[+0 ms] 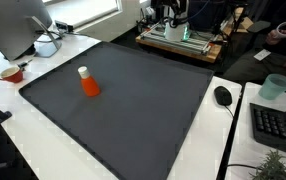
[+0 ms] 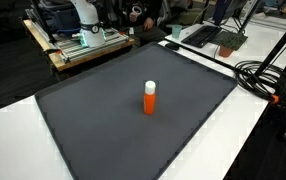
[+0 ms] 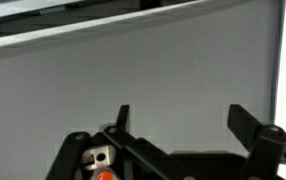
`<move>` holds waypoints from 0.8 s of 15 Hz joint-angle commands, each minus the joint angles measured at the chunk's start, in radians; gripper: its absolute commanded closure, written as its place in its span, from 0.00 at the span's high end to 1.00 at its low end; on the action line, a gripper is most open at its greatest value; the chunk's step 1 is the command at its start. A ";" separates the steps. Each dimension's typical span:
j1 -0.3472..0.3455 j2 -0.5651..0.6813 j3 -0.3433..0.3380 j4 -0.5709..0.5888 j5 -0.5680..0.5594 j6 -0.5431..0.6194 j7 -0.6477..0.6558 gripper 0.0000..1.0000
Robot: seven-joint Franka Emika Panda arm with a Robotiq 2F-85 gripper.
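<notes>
An orange bottle with a white cap stands upright on a large dark grey mat. Both show in both exterior views: bottle, mat. In the wrist view my gripper is open and empty, its two black fingers spread over bare grey mat. The bottle is not between the fingers. A small orange spot shows at the bottom edge of the wrist view; I cannot tell what it is. The gripper does not show clearly in either exterior view.
A white table surrounds the mat. A black mouse, keyboard, teal cup, red mug and monitor stand around it. Black cables lie beyond one mat edge.
</notes>
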 commanded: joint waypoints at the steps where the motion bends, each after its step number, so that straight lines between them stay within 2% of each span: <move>1: -0.057 0.083 0.106 -0.003 -0.119 0.194 0.176 1.00; 3: -0.122 0.122 0.168 -0.003 -0.195 0.272 0.341 1.00; 5: -0.176 0.170 0.197 0.015 -0.260 0.291 0.474 1.00; 6: -0.177 0.196 0.188 0.032 -0.286 0.253 0.473 1.00; 7: -0.118 0.149 0.146 0.002 -0.253 0.261 0.421 1.00; 12: -0.108 0.164 0.134 0.005 -0.259 0.261 0.426 1.00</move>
